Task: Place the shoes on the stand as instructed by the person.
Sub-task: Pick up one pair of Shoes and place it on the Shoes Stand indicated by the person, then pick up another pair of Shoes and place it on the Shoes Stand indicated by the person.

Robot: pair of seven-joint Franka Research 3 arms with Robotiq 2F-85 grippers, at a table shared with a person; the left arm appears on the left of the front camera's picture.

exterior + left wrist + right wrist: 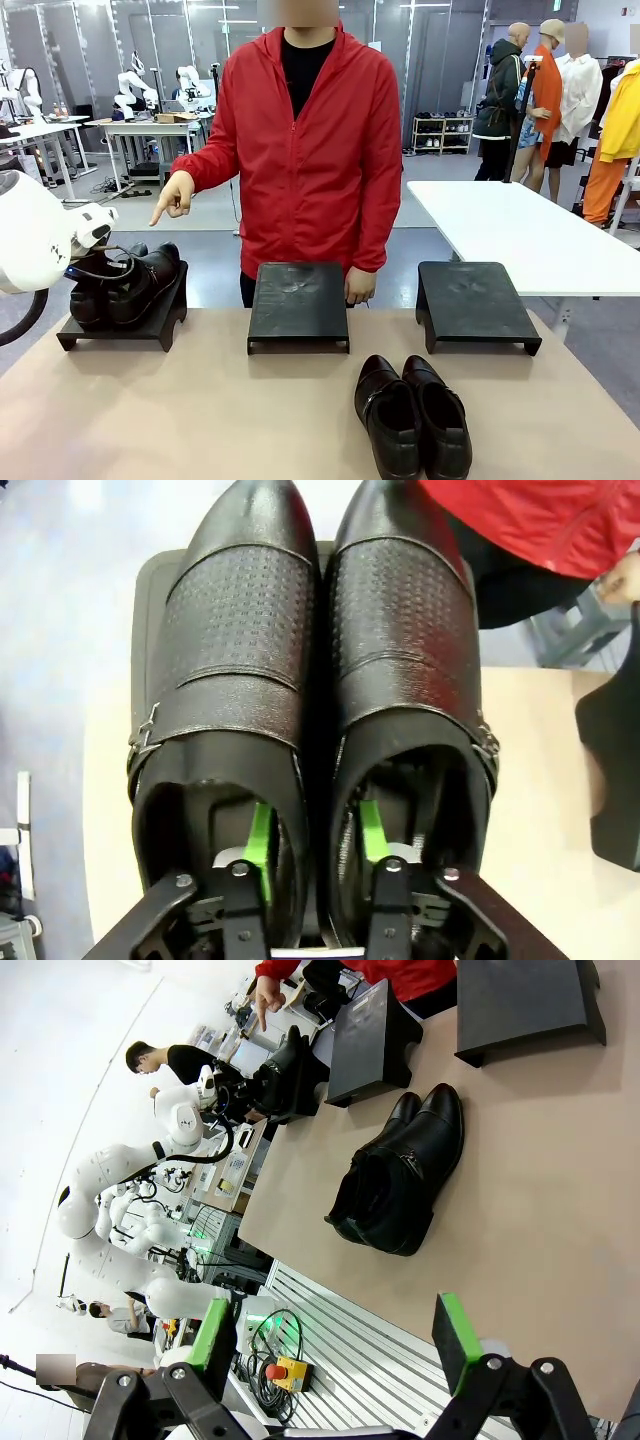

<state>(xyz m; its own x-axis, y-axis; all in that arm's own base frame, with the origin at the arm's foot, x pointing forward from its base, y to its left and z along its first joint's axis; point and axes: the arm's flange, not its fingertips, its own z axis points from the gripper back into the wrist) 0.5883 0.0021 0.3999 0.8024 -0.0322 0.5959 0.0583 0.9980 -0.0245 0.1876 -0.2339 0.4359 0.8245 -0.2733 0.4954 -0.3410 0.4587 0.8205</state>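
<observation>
While person (305, 150) points, left hand (315, 845) fingers inside shoes (320, 680), loosened, right hand (335, 1345) apart.

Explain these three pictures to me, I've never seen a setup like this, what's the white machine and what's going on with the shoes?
The white machine is a robot arm, one of two at this table. The front view looks across the table at a person in a red jacket, whose hand points down at the left stand. One pair of black dress shoes sits on that stand. The left wrist view looks down the left gripper: its green-padded fingers reach into the shoe openings, one in each shoe, straddling their inner walls. The right wrist view shows the right gripper open, holding nothing. The second pair lies on the table; the middle stand and right stand are bare.
</observation>
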